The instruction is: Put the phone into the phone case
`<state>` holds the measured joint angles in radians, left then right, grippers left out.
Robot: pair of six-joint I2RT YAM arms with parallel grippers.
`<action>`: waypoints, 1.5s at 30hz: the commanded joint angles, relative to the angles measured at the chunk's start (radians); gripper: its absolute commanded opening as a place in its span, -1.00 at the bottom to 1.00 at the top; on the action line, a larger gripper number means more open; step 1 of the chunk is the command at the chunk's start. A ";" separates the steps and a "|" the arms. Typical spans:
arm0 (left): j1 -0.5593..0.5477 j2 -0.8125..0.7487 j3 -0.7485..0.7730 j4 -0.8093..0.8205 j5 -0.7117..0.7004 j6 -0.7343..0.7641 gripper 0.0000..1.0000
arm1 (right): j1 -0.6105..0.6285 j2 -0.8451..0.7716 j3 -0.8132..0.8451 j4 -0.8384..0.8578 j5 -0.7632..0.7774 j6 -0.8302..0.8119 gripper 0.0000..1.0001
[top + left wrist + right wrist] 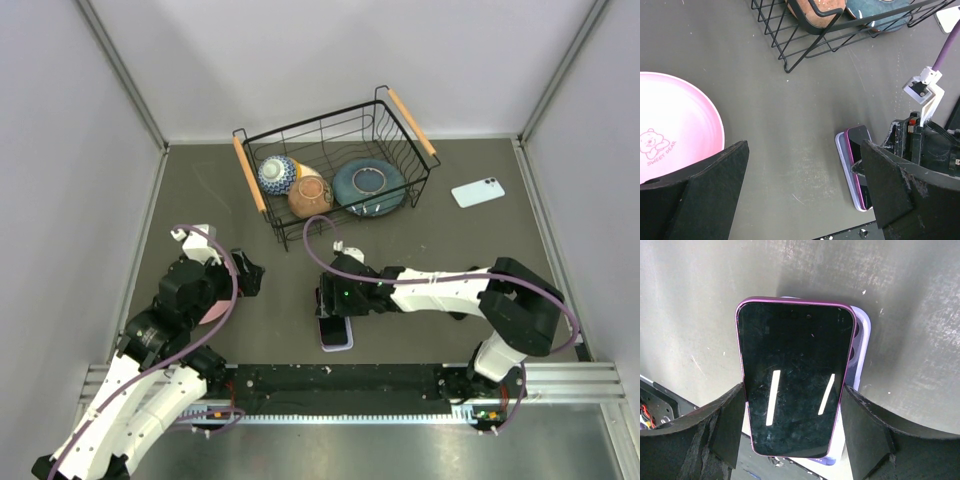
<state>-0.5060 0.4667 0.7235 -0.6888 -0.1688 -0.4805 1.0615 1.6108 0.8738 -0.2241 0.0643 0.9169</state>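
Seen from above, the right gripper (331, 308) reaches in from 3 o'clock over the phone (336, 328). The phone lies on the phone case (338, 346) near the front edge of the table (430, 240), at 6 o'clock from the wire basket (251, 176). The left gripper (248, 272) hangs at 9 o'clock, near a pink plate (212, 312). The left wrist camera shows the left fingers (710, 195) spread wide and holding nothing, with phone and case at 4 o'clock. The right wrist camera shows both right fingers (725, 425) pressed against the phone's long edges. The black screen faces up, slightly skewed, with the lavender case peeking out at 3 o'clock.
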 commanded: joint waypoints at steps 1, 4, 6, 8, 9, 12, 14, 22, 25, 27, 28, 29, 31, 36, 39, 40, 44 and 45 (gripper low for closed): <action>-0.002 0.004 -0.002 0.038 0.002 0.002 0.97 | 0.011 0.000 0.019 -0.018 0.081 -0.078 -0.01; -0.002 0.006 -0.004 0.040 -0.003 0.000 0.97 | 0.025 -0.020 0.034 -0.053 0.111 -0.101 0.00; -0.002 0.007 -0.002 0.038 -0.003 0.000 0.97 | 0.040 -0.025 0.054 -0.078 0.124 -0.112 0.07; -0.002 0.009 -0.004 0.040 -0.003 0.000 0.97 | 0.046 -0.022 0.065 -0.086 0.117 -0.113 0.21; -0.002 0.010 -0.003 0.040 -0.003 0.000 0.97 | 0.048 -0.019 0.068 -0.095 0.115 -0.113 0.26; -0.002 0.013 0.002 0.029 -0.005 -0.001 0.96 | 0.048 -0.023 0.079 -0.127 0.127 -0.107 0.37; -0.002 0.009 0.004 0.028 -0.006 -0.004 0.96 | 0.049 -0.043 0.077 -0.135 0.134 -0.107 0.45; -0.003 0.018 -0.001 0.032 -0.009 -0.006 0.96 | 0.057 -0.132 0.079 -0.175 0.140 -0.087 0.71; -0.003 0.024 0.001 0.031 -0.009 -0.006 0.96 | 0.057 -0.150 0.073 -0.182 0.141 -0.087 0.83; -0.003 0.023 0.001 0.032 -0.008 -0.006 0.96 | 0.057 -0.155 0.071 -0.185 0.147 -0.095 0.96; -0.003 0.023 0.001 0.031 -0.009 -0.006 0.96 | 0.057 -0.154 0.071 -0.185 0.150 -0.108 0.98; -0.005 0.021 0.001 0.032 -0.009 -0.006 0.96 | 0.057 -0.144 0.073 -0.185 0.150 -0.118 0.97; -0.005 0.021 0.001 0.031 -0.011 -0.007 0.96 | 0.057 -0.132 0.085 -0.187 0.147 -0.156 0.98; -0.005 0.023 0.002 0.028 -0.014 -0.009 0.96 | 0.046 -0.072 0.125 -0.195 0.144 -0.225 0.98; -0.005 0.021 0.004 0.025 -0.018 -0.010 0.96 | 0.028 -0.040 0.131 -0.187 0.125 -0.240 0.98; -0.005 0.023 0.002 0.025 -0.020 -0.012 0.96 | 0.023 -0.034 0.136 -0.189 0.105 -0.251 0.97; -0.006 0.027 0.004 0.023 -0.023 -0.012 0.96 | 0.022 -0.006 0.142 -0.189 0.115 -0.266 0.97; -0.005 0.027 0.002 0.023 -0.023 -0.012 0.96 | 0.018 -0.002 0.142 -0.189 0.114 -0.266 0.97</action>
<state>-0.5079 0.4870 0.7235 -0.6895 -0.1768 -0.4881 1.0897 1.5871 0.9695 -0.4202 0.1780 0.6865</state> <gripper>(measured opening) 0.981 0.987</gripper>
